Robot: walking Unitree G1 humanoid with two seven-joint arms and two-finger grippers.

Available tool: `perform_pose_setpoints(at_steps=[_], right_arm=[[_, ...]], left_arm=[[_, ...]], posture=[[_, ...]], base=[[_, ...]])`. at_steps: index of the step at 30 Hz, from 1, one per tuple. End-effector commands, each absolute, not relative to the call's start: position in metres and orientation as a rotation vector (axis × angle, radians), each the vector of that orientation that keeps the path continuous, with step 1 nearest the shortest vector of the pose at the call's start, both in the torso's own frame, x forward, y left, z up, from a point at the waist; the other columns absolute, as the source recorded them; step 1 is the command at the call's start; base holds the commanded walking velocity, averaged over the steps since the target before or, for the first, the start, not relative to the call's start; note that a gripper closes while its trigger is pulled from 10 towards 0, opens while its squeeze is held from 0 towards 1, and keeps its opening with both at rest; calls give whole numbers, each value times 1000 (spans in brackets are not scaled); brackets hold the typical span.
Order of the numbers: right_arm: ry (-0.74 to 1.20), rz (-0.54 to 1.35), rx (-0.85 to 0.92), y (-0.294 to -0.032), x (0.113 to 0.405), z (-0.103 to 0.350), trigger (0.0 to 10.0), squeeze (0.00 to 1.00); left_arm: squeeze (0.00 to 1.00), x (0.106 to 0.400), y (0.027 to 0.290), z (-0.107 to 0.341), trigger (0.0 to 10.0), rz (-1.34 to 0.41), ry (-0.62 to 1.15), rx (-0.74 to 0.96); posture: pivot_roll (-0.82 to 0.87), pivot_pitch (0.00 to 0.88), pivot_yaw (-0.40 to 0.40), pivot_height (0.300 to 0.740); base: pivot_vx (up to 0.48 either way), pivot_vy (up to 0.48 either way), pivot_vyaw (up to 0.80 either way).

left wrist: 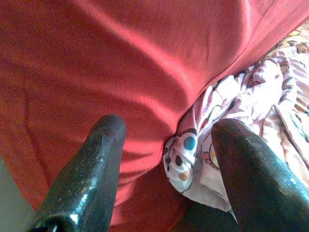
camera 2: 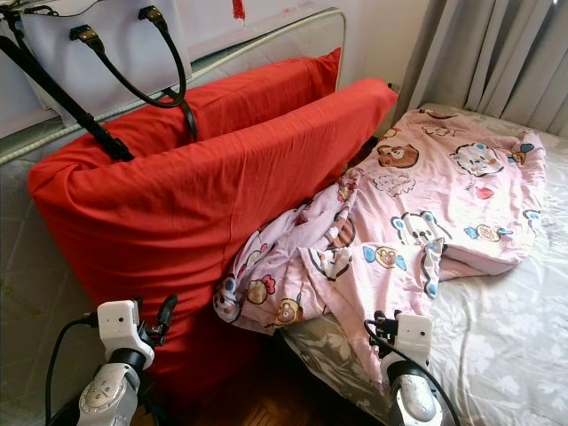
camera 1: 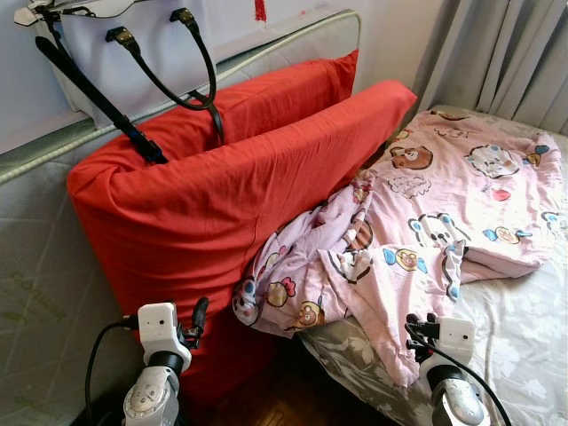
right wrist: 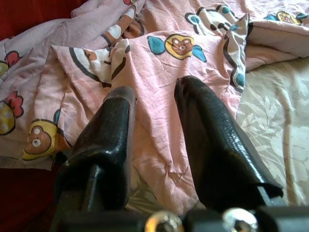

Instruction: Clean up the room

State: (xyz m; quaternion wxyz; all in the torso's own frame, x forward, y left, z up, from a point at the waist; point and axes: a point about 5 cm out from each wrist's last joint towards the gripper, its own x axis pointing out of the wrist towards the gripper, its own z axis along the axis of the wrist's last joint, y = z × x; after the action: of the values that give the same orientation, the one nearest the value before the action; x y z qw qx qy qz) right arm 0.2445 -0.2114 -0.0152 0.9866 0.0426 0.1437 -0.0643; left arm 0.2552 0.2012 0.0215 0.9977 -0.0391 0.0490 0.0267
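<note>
A crumpled pink cartoon-print blanket [camera 1: 426, 204] lies across the bed, one corner hanging over the near edge. One big folded red mattress stands upright at the head of the bed, and the blanket bunches against it. My left gripper [left wrist: 166, 128] is open, low in front of the red mattress, with nothing between its fingers. My right gripper [right wrist: 154, 89] is open too, just short of the blanket's hanging edge [right wrist: 159, 159], pointing at the pink cloth.
A white handbag [camera 1: 115, 44] with black straps is behind the red mattress against the wall. The grey floral sheet [camera 1: 524, 328] shows at right, grey curtains [camera 1: 506, 53] behind. A grey quilted panel [camera 1: 35, 266] stands at left, and dark wood floor [camera 1: 284, 399] lies between the arms.
</note>
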Motion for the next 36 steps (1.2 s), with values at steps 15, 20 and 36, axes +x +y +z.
perform_pose_setpoints(at_steps=[15,20,36], right_arm=[[308,-128,74,-209,246,-16,10000,0],[287,-127,81,-209,247,-14,10000,0],[287,-122,79,-208,247,-14,10000,0]], left_arm=[[0,254,203,20,10000,58,113,-85],[0,254,203,20,10000,59,113,-85],[0,254,204,21,10000,60,116,-83]], posture=[[-104,63,13,676],[-102,63,13,656],[-100,66,15,656]], base=[[0,0,0],[0,0,0],[0,0,0]])
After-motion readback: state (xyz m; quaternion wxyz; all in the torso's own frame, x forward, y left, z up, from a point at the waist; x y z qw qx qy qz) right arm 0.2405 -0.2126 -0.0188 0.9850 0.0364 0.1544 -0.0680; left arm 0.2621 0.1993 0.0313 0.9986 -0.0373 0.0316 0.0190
